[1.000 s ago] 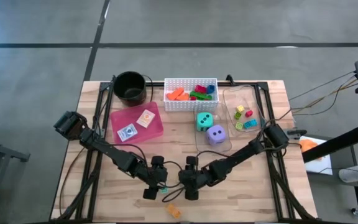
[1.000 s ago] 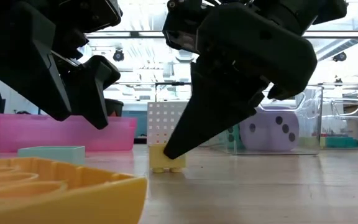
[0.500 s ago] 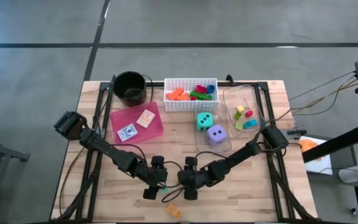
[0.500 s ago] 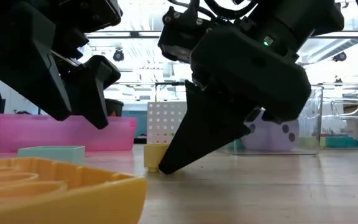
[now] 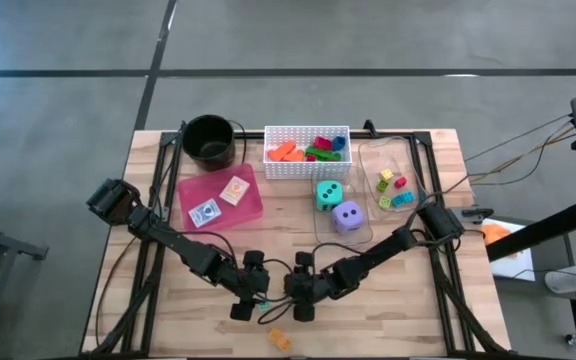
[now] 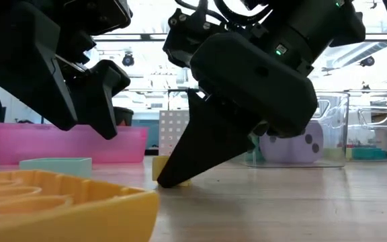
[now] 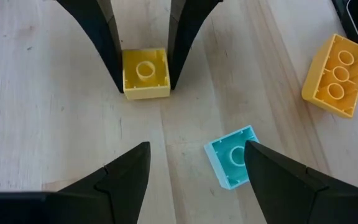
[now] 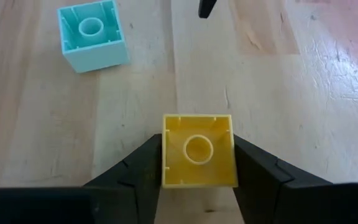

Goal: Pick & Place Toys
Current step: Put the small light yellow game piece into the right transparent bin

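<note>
A small yellow block (image 8: 199, 149) lies on the wooden table near its front edge, hollow side up. My right gripper (image 8: 197, 144) is down at the table and shut on it. Just left of it, my left gripper (image 7: 196, 146) hangs open above the wood and touches nothing. A light teal block (image 7: 232, 157) lies on the table beneath it, close to one finger. An orange block (image 7: 335, 76) rests nearer the front edge. In the high view the two grippers nearly meet (image 5: 278, 295). My right gripper pinches the yellow block between its two fingers, one on each of two opposite side walls (image 8: 165, 163). The fingers slant down from the table's right and far side. The block sits flat on the table, hollow side up, the fingertips (image 6: 170, 176) down at the wood.
At the back stand a white perforated basket (image 5: 307, 132) holding several blocks, a black pot (image 5: 209, 140) and a pink tray (image 5: 220, 215) with two cards. A clear tub (image 5: 366, 232) holds a teal and a purple die. Another tub (image 5: 408, 170) holds small blocks.
My right gripper has sunk toward the table and eased toward the left gripper. Its fingers now reach the wood on either side of the yellow block.
</note>
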Robot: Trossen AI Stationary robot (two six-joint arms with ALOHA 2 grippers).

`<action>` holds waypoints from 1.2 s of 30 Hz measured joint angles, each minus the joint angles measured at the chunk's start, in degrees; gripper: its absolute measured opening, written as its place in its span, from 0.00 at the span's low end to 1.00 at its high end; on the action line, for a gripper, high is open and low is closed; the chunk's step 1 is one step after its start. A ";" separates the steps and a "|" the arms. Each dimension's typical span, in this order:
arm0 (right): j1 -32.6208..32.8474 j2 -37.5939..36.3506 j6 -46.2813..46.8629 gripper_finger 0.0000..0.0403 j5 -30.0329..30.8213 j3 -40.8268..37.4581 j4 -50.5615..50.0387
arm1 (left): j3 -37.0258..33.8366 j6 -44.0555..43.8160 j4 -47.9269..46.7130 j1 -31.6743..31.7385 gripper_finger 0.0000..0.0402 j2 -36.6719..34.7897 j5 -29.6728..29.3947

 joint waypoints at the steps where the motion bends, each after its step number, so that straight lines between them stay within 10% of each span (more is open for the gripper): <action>1: 0.00 0.02 0.00 0.40 0.02 0.02 0.00 | 0.00 0.00 0.02 0.00 0.66 0.00 0.00; 36: -0.94 -1.84 1.05 0.35 -5.49 0.36 -1.28 | 0.00 0.00 -0.01 0.00 0.66 0.00 0.02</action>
